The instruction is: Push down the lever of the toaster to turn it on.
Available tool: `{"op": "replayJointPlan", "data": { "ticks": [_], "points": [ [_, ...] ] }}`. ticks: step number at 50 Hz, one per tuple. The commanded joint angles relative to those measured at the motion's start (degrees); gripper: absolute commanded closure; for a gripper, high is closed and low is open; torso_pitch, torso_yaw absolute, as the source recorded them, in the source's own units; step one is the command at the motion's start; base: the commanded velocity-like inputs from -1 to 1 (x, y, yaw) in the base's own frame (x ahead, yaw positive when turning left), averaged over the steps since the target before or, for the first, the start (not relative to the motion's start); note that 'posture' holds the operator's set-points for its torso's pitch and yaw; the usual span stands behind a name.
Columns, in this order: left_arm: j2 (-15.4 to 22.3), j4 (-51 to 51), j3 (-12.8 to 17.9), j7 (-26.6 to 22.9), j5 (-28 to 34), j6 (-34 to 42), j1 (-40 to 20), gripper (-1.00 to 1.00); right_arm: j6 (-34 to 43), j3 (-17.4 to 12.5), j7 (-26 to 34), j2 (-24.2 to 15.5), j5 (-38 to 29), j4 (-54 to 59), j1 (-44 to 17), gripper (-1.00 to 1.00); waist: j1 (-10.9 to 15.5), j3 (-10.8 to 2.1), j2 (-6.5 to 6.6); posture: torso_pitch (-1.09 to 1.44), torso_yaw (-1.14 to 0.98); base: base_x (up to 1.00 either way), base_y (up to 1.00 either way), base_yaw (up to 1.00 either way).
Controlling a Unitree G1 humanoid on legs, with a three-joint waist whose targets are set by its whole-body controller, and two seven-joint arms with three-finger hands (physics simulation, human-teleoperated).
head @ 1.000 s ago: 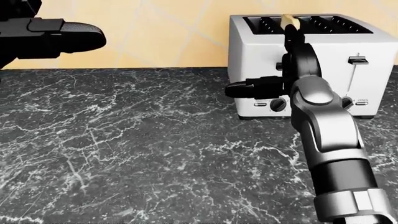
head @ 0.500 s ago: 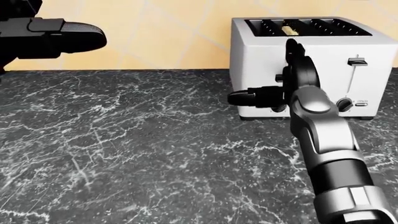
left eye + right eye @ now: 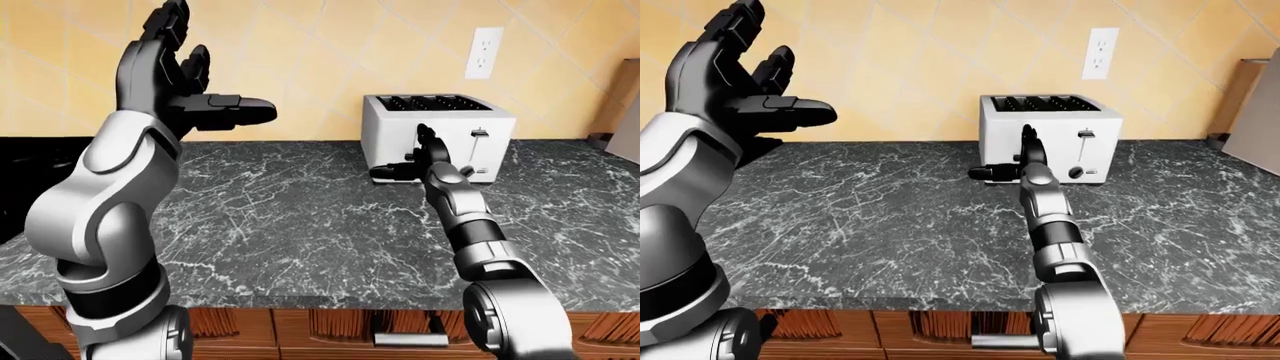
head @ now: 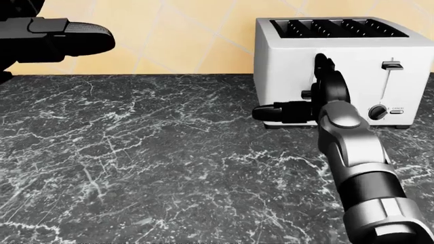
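Observation:
A white four-slot toaster stands on the dark marble counter against the tiled wall. Its right-hand lever sits high in its slot. My right hand is open and pressed flat on the toaster's face, fingers upright and thumb jutting left. A small black lever knob shows beside the fingers, low on the face. No bread shows above the slots. My left hand is open and raised high at the left, away from the toaster.
A wall outlet is above the toaster. A black stove top borders the counter on the left. A tan board leans at the right edge. Wooden drawers run under the counter edge.
My right hand has slid down the toaster's face, and the left lever knob went down with it. The bread slice that stuck out of a slot has sunk out of sight.

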Motion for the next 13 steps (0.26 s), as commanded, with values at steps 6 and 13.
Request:
{"op": "replayJointPlan", "data": {
  "ticks": [6,13],
  "points": [
    [0.53,-0.78,0.42,0.04,0.15,-1.56,-1.76,-1.00,0.73,-0.73,-1.30,-1.10,-0.24,2.87,-1.28,-1.00,-0.06,0.08,0.38,-0.39,0.00,0.00,0.00,0.00],
    [0.51,-0.74,0.32,-0.03,0.19,-1.71,-1.68,-1.00,0.19,-0.77,-1.39,-1.38,-0.14,4.06,-2.03,-1.00,0.04,0.13,0.33,-0.39,0.00,0.00,0.00,0.00]
  ]
}}
